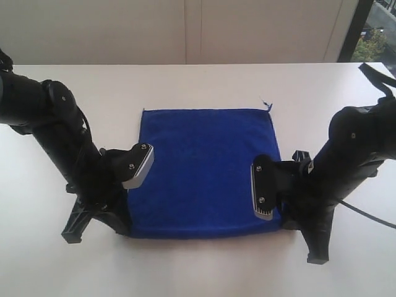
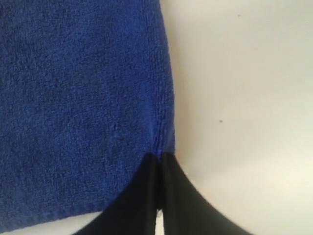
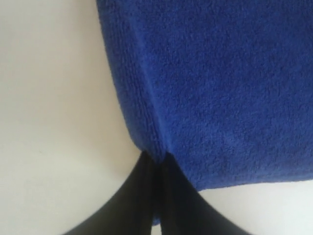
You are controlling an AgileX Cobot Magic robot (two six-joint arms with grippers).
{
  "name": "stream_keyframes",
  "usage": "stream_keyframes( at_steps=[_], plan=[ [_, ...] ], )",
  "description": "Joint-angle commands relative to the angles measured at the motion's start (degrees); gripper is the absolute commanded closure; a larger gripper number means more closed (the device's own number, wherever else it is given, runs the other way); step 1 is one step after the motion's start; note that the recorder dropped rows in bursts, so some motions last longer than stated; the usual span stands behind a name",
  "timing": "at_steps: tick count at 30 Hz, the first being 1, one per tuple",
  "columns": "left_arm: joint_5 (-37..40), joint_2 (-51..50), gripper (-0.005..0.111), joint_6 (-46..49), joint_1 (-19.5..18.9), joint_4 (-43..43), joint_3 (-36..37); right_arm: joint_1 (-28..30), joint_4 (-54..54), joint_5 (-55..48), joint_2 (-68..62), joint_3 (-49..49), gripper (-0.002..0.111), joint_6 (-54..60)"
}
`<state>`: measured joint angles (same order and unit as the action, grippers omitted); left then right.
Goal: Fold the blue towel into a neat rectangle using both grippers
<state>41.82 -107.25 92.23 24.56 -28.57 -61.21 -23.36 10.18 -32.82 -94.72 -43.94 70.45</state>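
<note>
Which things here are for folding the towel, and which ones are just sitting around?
For the job:
- towel
- left gripper, pinching one side edge of the towel
- right gripper, pinching the other side edge

Just there:
- table, only underneath the towel
- window

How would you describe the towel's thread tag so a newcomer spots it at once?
On the white table lies a flat blue towel. Go to its far right corner in the exterior view: the tag is a short thread sticking off that corner onto the table. The far left corner is bare.
</note>
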Motion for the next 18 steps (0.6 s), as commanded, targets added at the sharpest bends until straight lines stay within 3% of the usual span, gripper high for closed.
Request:
stream_keyframes(
  at_steps=[1, 7, 11, 18],
  plan=[
    [9.1, 4.0, 0.107, -8.3, 0.1, 4.7, 0.6, 0.0, 0.1, -1.9, 1.0, 0.1, 0.108, -0.3],
    [17.4, 6.4, 0.107, -8.2, 0.1, 4.6, 0.6, 0.0, 3.5, -9.4, 5.3, 0.1, 0.108, -1.4],
    [17.7, 6.6, 0.107, -8.4, 0.1, 4.6, 0.6, -0.1, 4.3, -8.9, 7.3, 0.1, 0.108, -1.4],
    [12.2, 7.8, 0.107, -24.5, 0.1, 7.0, -3.6, -0.1, 4.2, -2.1, 10.6, -0.1, 0.108, -1.8]
  ],
)
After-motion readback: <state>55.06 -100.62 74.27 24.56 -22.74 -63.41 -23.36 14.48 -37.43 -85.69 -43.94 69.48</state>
